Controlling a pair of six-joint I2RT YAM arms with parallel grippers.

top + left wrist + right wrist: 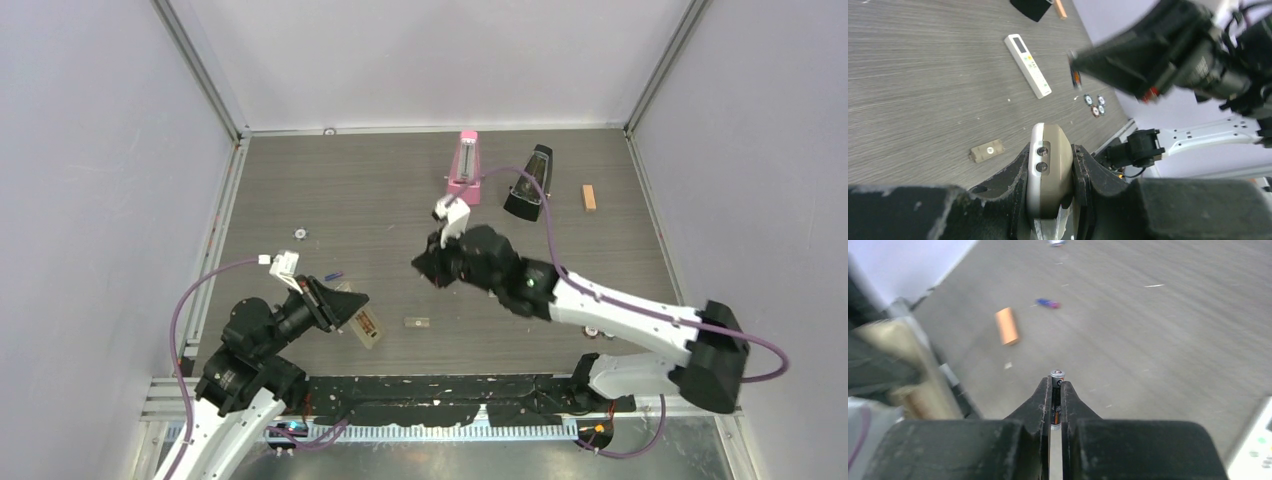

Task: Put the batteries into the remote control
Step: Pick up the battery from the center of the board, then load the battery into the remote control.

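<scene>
My left gripper (338, 302) is shut on the remote control (367, 327), holding it well above the table near the front left. In the left wrist view the jaws (1050, 150) clamp its grey-beige back and white edge (1048, 172). My right gripper (432, 268) hovers mid-table, shut on a dark battery (1057, 376) that sticks out past the fingertips (1057, 386). That battery also shows in the left wrist view (1076, 79). A bluish-purple battery (333, 276) lies on the table between the arms and shows in the right wrist view (1048, 303).
A grey-beige battery cover (416, 322) lies in front (986, 151). A broader white remote (1027, 64) and button cells (1095, 105) lie under my right arm. A pink metronome (465, 168), a black one (530, 182) and an orange block (589, 197) stand at the back. Another orange piece (1007, 326) lies near the blue battery.
</scene>
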